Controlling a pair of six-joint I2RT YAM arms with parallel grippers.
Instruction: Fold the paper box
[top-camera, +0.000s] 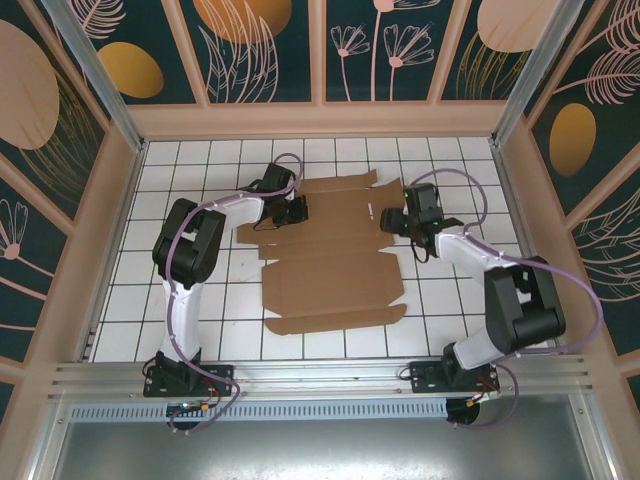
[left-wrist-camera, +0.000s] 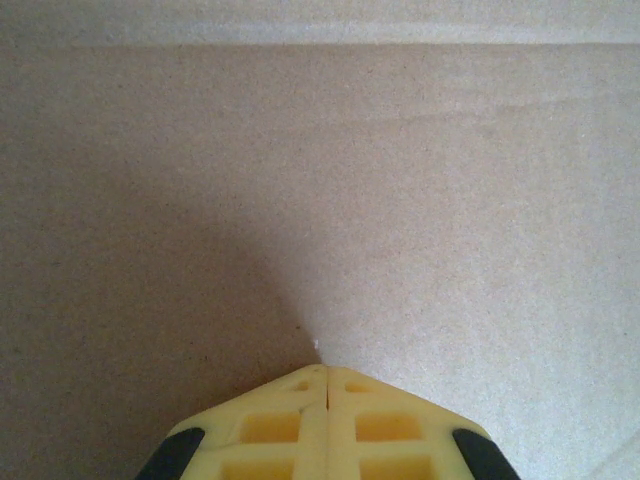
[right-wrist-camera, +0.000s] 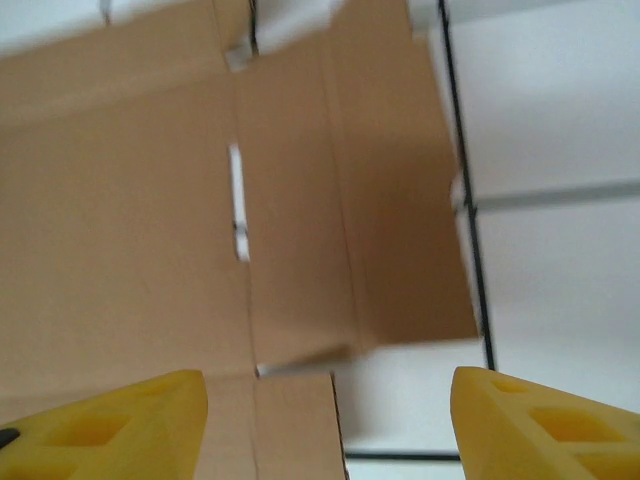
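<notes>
The left claw (left-wrist-camera: 327, 388) is clenched, its two yellow latticed fingers (left-wrist-camera: 270, 425) pressed flat together with nothing between them. The tip is right up against the plain brown cardboard paper box (left-wrist-camera: 330, 200), a flat die-cut sheet; whether it actually touches I cannot tell. From above, this claw (top-camera: 296, 211) sits over the sheet's far left part, beside a side flap.

The right claw (right-wrist-camera: 325, 425) is released, its yellow fingers (right-wrist-camera: 545, 425) spread wide. It hovers over the sheet's right edge, where a narrow slot (right-wrist-camera: 238, 205) and several creases cross the cardboard and one flap ends at the bare surface. In the overhead view this claw (top-camera: 386, 216) is at the sheet's far right side, facing the left one across the cardboard.

The sheet (top-camera: 330, 265) lies flat and unfolded in the middle of the white tiled table (top-camera: 130, 290), between the two arms, its near edge well short of the silver metal rails (top-camera: 320, 375). Dark teal wall panels (top-camera: 265, 50) with peach leaf and flower patterns, set in pale tan frames, enclose the table on three sides.
</notes>
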